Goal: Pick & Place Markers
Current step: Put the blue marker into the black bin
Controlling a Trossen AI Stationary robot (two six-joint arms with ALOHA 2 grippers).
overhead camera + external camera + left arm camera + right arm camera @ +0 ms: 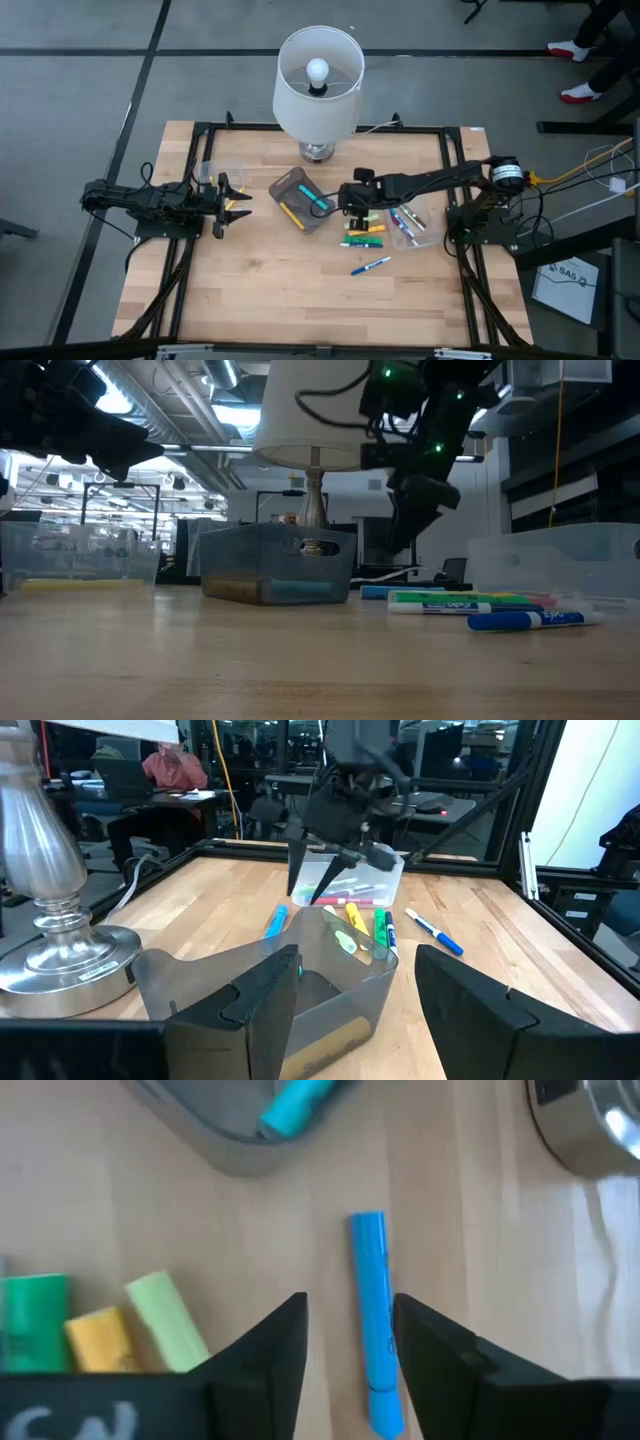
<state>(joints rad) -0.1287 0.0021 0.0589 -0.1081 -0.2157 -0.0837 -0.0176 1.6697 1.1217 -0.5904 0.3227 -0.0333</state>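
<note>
My right gripper (350,1300) hangs open above the table, pointing steeply down, just right of the grey bin (283,185). A blue marker (370,1280) lies flat on the wood below the gap between its fingers, untouched. In the low view the gripper (405,535) is clear of the table. More markers (365,235) lie in a loose group toward the near edge, with a white blue-capped one (372,265) nearest it. A yellow and a cyan marker (318,200) lie in the bin. My left gripper (375,1010) waits open at the table's left, level, facing the bin (200,970).
A lamp (318,80) stands at the far middle, its metal base (60,950) close behind the bin. A clear box (428,212) with several markers sits at the right under my right arm. Another clear box (213,172) stands beside my left gripper. Bare wood lies toward the near edge.
</note>
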